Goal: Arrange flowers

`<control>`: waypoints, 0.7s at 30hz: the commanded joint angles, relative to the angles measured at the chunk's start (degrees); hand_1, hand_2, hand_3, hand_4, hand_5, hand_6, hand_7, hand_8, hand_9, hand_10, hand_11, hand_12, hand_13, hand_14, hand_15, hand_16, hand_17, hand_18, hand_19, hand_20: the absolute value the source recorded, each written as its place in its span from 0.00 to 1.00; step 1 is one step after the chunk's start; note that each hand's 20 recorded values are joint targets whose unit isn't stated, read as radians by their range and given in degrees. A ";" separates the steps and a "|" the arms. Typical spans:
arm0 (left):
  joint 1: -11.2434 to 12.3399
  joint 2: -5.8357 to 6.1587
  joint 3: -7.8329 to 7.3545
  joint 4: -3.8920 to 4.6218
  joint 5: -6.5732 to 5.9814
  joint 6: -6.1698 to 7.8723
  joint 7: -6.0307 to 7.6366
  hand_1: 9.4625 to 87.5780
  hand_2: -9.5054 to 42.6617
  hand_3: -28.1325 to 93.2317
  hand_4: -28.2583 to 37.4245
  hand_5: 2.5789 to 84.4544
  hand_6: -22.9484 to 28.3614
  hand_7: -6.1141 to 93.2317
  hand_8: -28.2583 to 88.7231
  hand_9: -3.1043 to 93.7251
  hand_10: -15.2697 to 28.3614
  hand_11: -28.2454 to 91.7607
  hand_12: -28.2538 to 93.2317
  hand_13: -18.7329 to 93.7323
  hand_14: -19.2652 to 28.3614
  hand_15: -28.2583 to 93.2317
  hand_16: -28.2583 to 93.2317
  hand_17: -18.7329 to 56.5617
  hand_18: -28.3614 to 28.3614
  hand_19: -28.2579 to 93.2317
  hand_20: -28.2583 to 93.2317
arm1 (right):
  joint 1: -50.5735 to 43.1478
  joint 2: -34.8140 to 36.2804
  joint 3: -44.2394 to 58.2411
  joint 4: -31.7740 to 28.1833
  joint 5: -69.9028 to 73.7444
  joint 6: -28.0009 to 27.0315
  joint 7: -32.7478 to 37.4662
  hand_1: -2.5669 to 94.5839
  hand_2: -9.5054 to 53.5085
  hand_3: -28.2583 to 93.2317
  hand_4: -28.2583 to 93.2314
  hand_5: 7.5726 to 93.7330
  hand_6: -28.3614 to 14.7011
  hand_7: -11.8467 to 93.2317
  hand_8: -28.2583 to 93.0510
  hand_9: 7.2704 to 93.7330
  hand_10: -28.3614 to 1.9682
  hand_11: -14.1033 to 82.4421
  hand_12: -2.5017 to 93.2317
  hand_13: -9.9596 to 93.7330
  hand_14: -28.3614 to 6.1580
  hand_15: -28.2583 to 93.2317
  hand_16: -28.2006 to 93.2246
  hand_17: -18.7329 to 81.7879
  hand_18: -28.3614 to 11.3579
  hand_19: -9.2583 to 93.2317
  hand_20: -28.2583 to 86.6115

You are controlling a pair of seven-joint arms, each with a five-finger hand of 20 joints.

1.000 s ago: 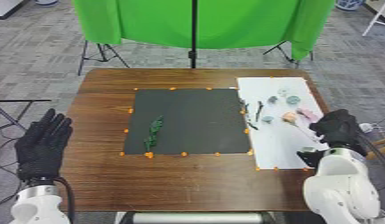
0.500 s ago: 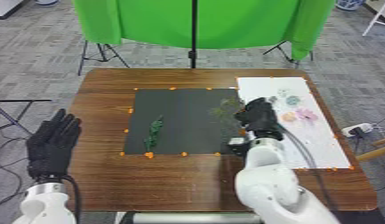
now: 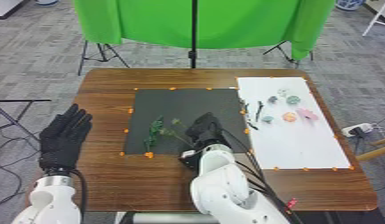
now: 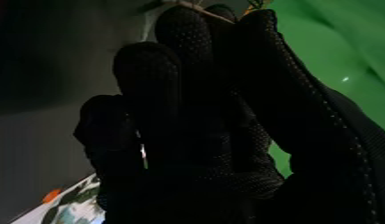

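Observation:
In the head view my right hand (image 3: pixel 204 131) is above the black mat (image 3: pixel 184 107), right of a dark green sprig (image 3: pixel 155 131) that lies on it. A thin, pale green stem (image 3: pixel 173 134) sticks out to the hand's left. My right hand (image 4: pixel 184 130) pinches this stem (image 4: pixel 204 10) between thumb and fingertips in the right wrist view. On the white sheet (image 3: pixel 295 150) lie a pink flower (image 3: pixel 307 114), an orange flower (image 3: pixel 289 116), several blue-green flowers (image 3: pixel 292 100) and dark sprigs (image 3: pixel 259 111). My left hand (image 3: pixel 64 137) is open, fingers straight, at the table's left edge.
Orange markers (image 3: pixel 149 155) run around the mat and the sheet on the brown table (image 3: pixel 108 175). A small red item (image 3: pixel 292 202) is near the front right edge, beside dark cables along my right arm. A green cloth (image 3: pixel 144 20) hangs behind the table.
My right hand has gone left from the white sheet's right side to over the black mat, bringing the stem along. My left hand has shifted slightly to the right.

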 commanded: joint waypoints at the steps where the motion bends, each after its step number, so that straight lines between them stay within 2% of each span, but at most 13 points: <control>1: 0.38 0.31 0.43 0.27 -0.30 -0.16 -1.04 0.22 0.42 0.88 0.00 0.52 0.64 0.12 0.17 0.41 0.68 0.36 0.29 0.41 0.69 0.40 0.19 0.18 0.73 0.47 0.32 | -0.61 -2.73 -1.90 1.28 -3.29 -0.67 0.07 0.58 0.00 0.89 0.03 0.80 0.60 0.55 0.33 0.87 0.45 0.39 0.47 0.80 0.45 0.76 0.49 0.63 0.05 1.00 0.63; 3: 0.04 0.26 0.71 0.38 -0.79 -0.30 -1.05 0.22 0.42 0.88 0.00 0.52 0.63 0.12 0.17 0.41 0.68 0.36 0.29 0.41 0.69 0.40 0.19 0.19 0.73 0.47 0.32 | -0.65 -2.78 -1.89 1.80 -3.68 -0.64 0.35 0.58 0.00 0.88 0.02 0.79 0.59 0.56 0.33 0.87 0.44 0.39 0.47 0.80 0.44 0.76 0.48 0.63 0.05 1.00 0.63; 8: 0.12 0.02 0.53 0.42 -0.91 -0.19 -0.70 0.22 0.42 0.88 0.00 0.52 0.63 0.12 0.17 0.41 0.68 0.36 0.29 0.41 0.69 0.40 0.19 0.19 0.73 0.47 0.32 | -0.90 -2.40 -1.44 1.87 -3.41 -0.72 0.30 0.56 0.00 0.89 0.03 0.76 0.57 0.56 0.31 0.84 0.42 0.40 0.46 0.79 0.42 0.77 0.47 0.63 0.05 1.00 0.63; 9: 0.38 -0.23 0.39 0.30 -1.30 -0.04 -0.66 0.22 0.42 0.88 0.00 0.52 0.63 0.12 0.17 0.41 0.68 0.36 0.29 0.41 0.69 0.40 0.19 0.19 0.73 0.47 0.32 | -1.12 -2.07 -1.40 1.59 -3.45 -1.49 0.46 0.56 0.00 0.89 0.03 0.75 0.56 0.56 0.30 0.84 0.42 0.40 0.45 0.79 0.42 0.77 0.47 0.63 0.05 1.00 0.63; 10: 0.58 -0.26 0.34 0.21 -2.22 -0.22 0.07 0.22 0.42 0.88 0.00 0.52 0.63 0.12 0.17 0.41 0.68 0.36 0.29 0.41 0.69 0.40 0.19 0.19 0.73 0.47 0.32 | -1.00 -1.79 -1.48 1.76 -3.75 -1.47 0.16 0.56 0.00 0.89 0.03 0.75 0.55 0.55 0.30 0.83 0.42 0.40 0.45 0.78 0.42 0.78 0.47 0.63 0.05 1.00 0.63; 11: 0.73 -0.22 0.16 0.09 -2.67 -0.21 -0.13 0.22 0.42 0.88 0.00 0.52 0.63 0.12 0.17 0.41 0.68 0.36 0.29 0.41 0.69 0.40 0.19 0.19 0.73 0.47 0.32 | -1.31 -1.90 -1.21 1.78 -3.71 -1.38 0.36 0.57 0.00 0.89 0.02 0.75 0.55 0.55 0.30 0.83 0.41 0.40 0.45 0.78 0.43 0.78 0.47 0.63 0.05 1.00 0.63; 14: 0.94 -0.21 0.07 0.04 -2.87 0.01 -0.14 0.22 0.42 0.88 0.00 0.52 0.64 0.12 0.17 0.41 0.68 0.36 0.29 0.41 0.69 0.40 0.19 0.19 0.73 0.47 0.32 | -1.39 -1.93 -0.93 1.56 -3.04 -1.40 0.74 0.57 0.00 0.89 0.02 0.74 0.54 0.54 0.29 0.82 0.41 0.40 0.44 0.77 0.43 0.78 0.47 0.63 0.05 1.00 0.63; 17: 1.17 -0.63 0.34 -0.35 -4.25 -0.26 -0.09 0.22 0.42 0.88 0.00 0.53 0.64 0.12 0.17 0.41 0.68 0.37 0.29 0.41 0.70 0.40 0.19 0.19 0.73 0.47 0.32 | -2.15 -1.07 -1.04 0.47 -1.85 -0.91 -0.78 0.55 0.00 0.89 0.01 0.74 0.51 0.48 0.26 0.81 0.39 0.41 0.42 0.77 0.42 0.78 0.47 0.63 0.05 1.00 0.64; 18: 1.31 -0.75 0.38 -0.42 -4.68 -0.88 -0.33 0.22 0.42 0.88 0.00 0.53 0.64 0.12 0.17 0.41 0.68 0.37 0.29 0.41 0.70 0.40 0.19 0.19 0.73 0.47 0.32 | -2.34 -1.02 -0.99 0.27 -1.95 -1.14 -0.99 0.55 0.00 0.89 0.01 0.74 0.50 0.45 0.25 0.80 0.38 0.43 0.39 0.77 0.41 0.78 0.46 0.63 0.05 1.00 0.63; 19: 1.36 -0.83 0.38 -0.46 -4.70 -1.24 -0.63 0.22 0.42 0.88 0.00 0.53 0.64 0.12 0.17 0.41 0.68 0.37 0.29 0.41 0.70 0.40 0.19 0.19 0.73 0.47 0.32 | -2.63 -0.97 -0.92 0.02 -2.02 -1.26 -1.19 0.54 0.00 0.90 0.01 0.74 0.50 0.44 0.24 0.79 0.37 0.44 0.38 0.77 0.40 0.78 0.45 0.63 0.05 1.00 0.63; 21: 1.15 -0.95 0.57 -0.31 -4.63 -1.00 -0.62 0.22 0.43 0.88 0.00 0.53 0.64 0.12 0.17 0.41 0.68 0.37 0.29 0.41 0.70 0.40 0.19 0.19 0.73 0.47 0.32 | -2.86 -0.98 -0.79 -0.07 -2.09 -1.30 -1.43 0.51 0.00 0.91 0.01 0.74 0.50 0.36 0.22 0.79 0.36 0.46 0.36 0.77 0.39 0.79 0.43 0.62 0.05 1.00 0.63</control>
